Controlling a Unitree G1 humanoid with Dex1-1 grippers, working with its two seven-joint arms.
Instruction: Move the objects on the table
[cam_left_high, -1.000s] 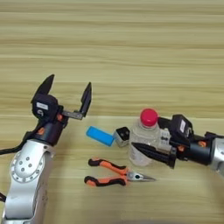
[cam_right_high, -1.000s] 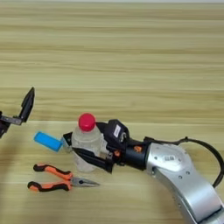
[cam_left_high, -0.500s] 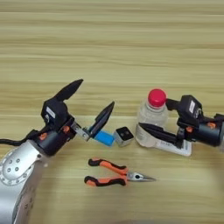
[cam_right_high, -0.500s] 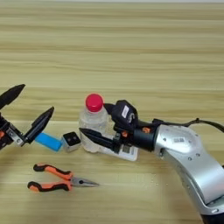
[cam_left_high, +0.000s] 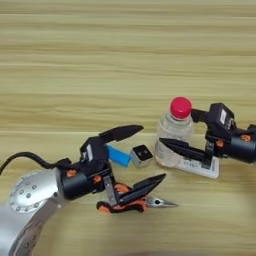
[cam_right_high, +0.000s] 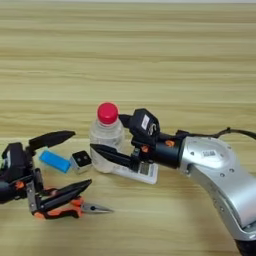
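Nearest the robot, the left gripper (cam_left_high: 134, 156) was spread wide, its lower finger lying over the orange-and-black-handled pliers (cam_left_high: 125, 202) on the table (cam_left_high: 75, 60). Just beyond lay the flat blue block (cam_right_high: 54, 161) beside the small black cube (cam_left_high: 141, 154). To the right, the right gripper (cam_left_high: 175, 131) was closed on the clear bottle (cam_left_high: 172, 137), which was held upright off the table, with the white remote control (cam_left_high: 197, 167) beneath the near finger.
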